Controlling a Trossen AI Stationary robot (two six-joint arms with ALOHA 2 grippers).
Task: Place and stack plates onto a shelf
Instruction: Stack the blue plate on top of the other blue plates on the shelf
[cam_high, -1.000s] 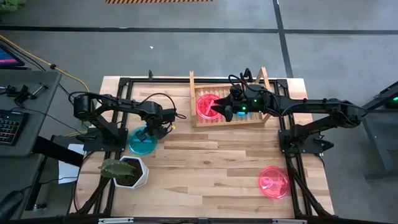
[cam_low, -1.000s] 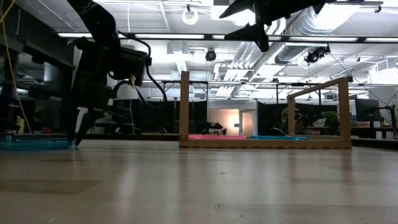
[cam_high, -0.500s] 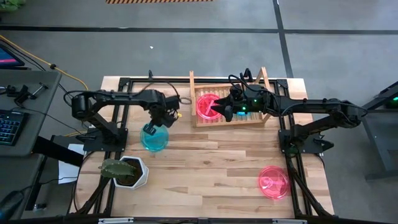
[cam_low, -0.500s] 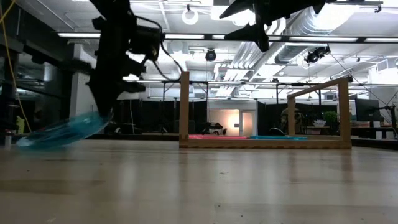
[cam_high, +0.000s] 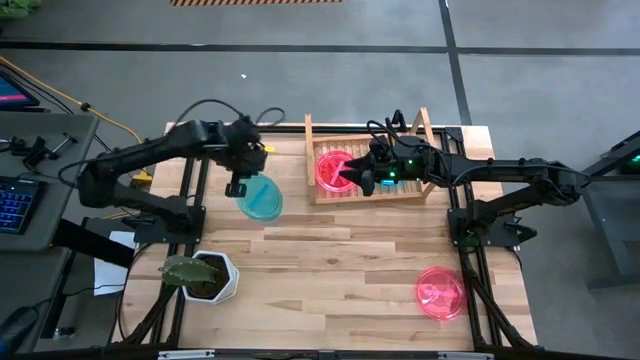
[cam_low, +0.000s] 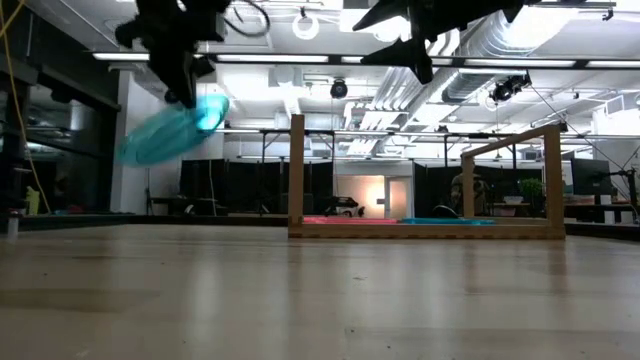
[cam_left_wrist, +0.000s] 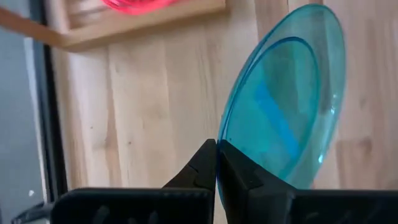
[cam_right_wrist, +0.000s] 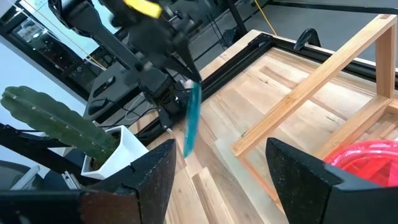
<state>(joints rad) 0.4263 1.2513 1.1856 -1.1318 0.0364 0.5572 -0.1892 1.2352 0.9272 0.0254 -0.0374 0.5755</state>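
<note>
My left gripper (cam_high: 240, 186) is shut on a teal-blue plate (cam_high: 262, 197), which is in the air left of the shelf (cam_high: 370, 198); the low view shows this plate (cam_low: 168, 131) high above the table under the gripper (cam_low: 186, 88). My right gripper (cam_high: 352, 173) hovers open over the shelf, above a pink plate (cam_high: 333, 168) lying flat on the slats. In the low view a teal plate (cam_low: 446, 221) lies on the shelf beside the pink one (cam_low: 345, 219). Another pink plate (cam_high: 440, 292) lies flat on the table near the right front corner. My left gripper pinches the teal plate by its rim (cam_left_wrist: 222, 135), at the edge toward the table's left, between its two fingers (cam_left_wrist: 205, 168). The fingers come slanting down from the left. The plate is lifted clear and hangs steeply tilted below the fingers.
A white hexagonal pot with a cactus (cam_high: 203, 276) stands near the table's left front corner. The shelf's upright rails (cam_low: 296, 175) rise at its ends. Bare tabletop (cam_high: 340, 260) lies between the shelf and the near edge.
My left gripper, shut on the teal plate's rim, has risen from the table's left part and moved toward the far edge, closer to the shelf. The plate went from lying flat, to one edge raised, to lifted clear and steeply tilted. The right arm kept still.
</note>
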